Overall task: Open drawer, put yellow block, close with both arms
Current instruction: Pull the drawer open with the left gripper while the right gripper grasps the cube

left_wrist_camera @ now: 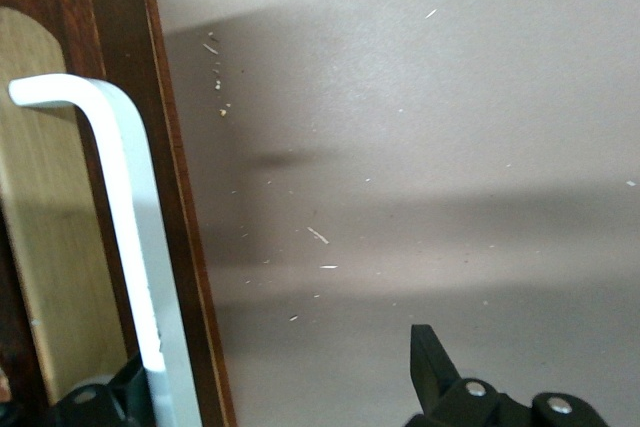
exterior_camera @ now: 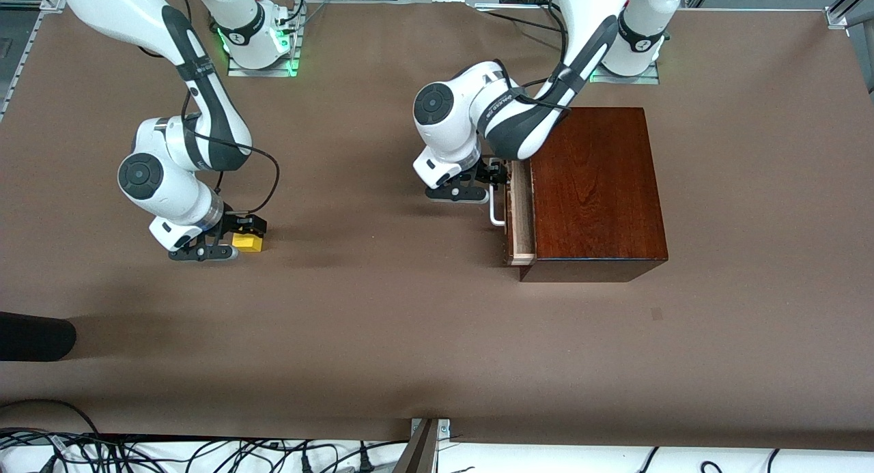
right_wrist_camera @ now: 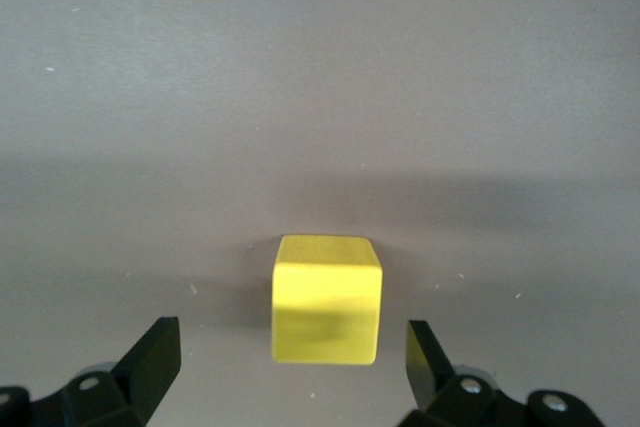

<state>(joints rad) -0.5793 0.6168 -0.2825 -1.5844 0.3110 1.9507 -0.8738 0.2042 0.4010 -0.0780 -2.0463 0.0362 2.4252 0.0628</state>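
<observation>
The glossy mahogany box point(exterior_camera: 594, 186) stands toward the left arm's end of the table. Its drawer point(exterior_camera: 522, 213) is pulled out a little and shows a strip of pale wood. My left gripper point(exterior_camera: 488, 185) is open at the white handle point(exterior_camera: 496, 212). In the left wrist view the handle point(left_wrist_camera: 130, 247) runs between the gripper's point(left_wrist_camera: 270, 387) fingers, close to one of them, in front of the dark drawer front point(left_wrist_camera: 185, 277). The yellow block point(exterior_camera: 247, 241) lies on the table at the right arm's end. My right gripper point(exterior_camera: 232, 239) is open and low at it. In the right wrist view the block point(right_wrist_camera: 327, 299) sits just ahead of the gripper's point(right_wrist_camera: 290, 362) open fingertips.
The brown table top point(exterior_camera: 382, 309) stretches between the block and the box. A dark rounded object point(exterior_camera: 34, 336) reaches in near the front edge at the right arm's end. Cables point(exterior_camera: 205, 452) lie along the front edge.
</observation>
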